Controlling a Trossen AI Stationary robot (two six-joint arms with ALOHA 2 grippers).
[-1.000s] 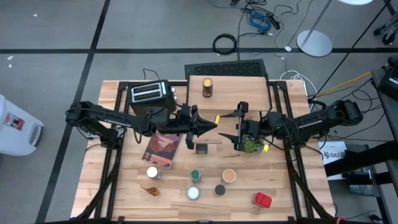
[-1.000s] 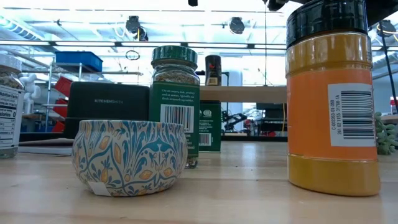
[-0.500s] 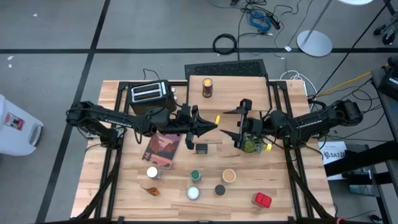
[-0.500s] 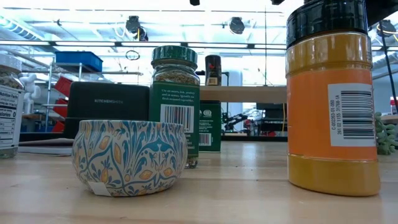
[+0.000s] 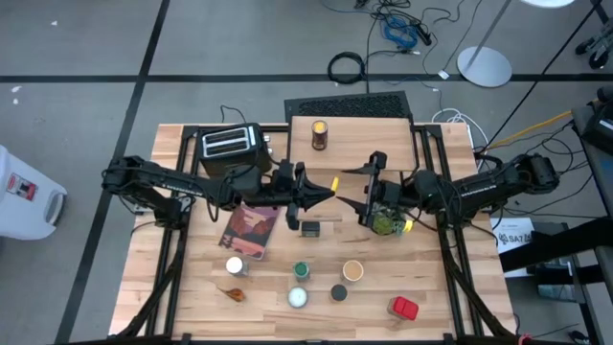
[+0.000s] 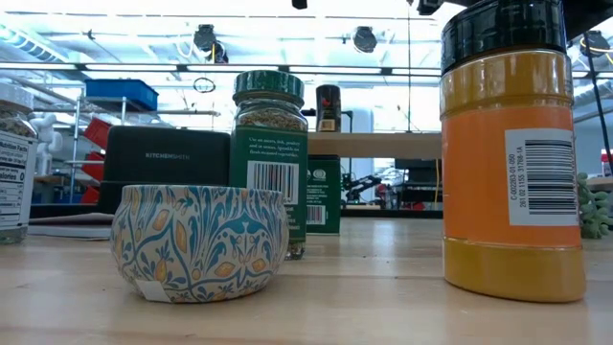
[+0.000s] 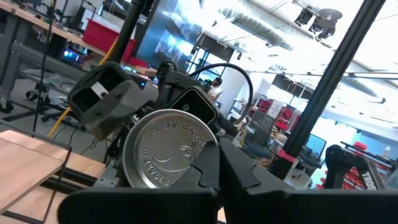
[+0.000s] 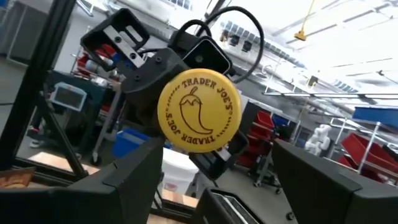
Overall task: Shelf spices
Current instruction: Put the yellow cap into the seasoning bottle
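Fingers point(image 5: 329, 187) of left arm clamp yellow-lidded tin point(image 8: 199, 111); right fingers point(image 5: 365, 192) spread apart

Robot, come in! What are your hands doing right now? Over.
Left hand shut on yellow-lid spice tin, above mid-table. Right hand open, facing it. One jar on shelf. Nothing between the hands but the tin.

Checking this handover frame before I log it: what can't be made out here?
- Low view: neither gripper shows; the orange jar is cut by the top edge, the white-labelled jar by the left edge.
- High view: the label of the lone jar on the shelf is too small to read.
- Left wrist view: the tin in the left gripper shows only its silver base and hides part of the right gripper.
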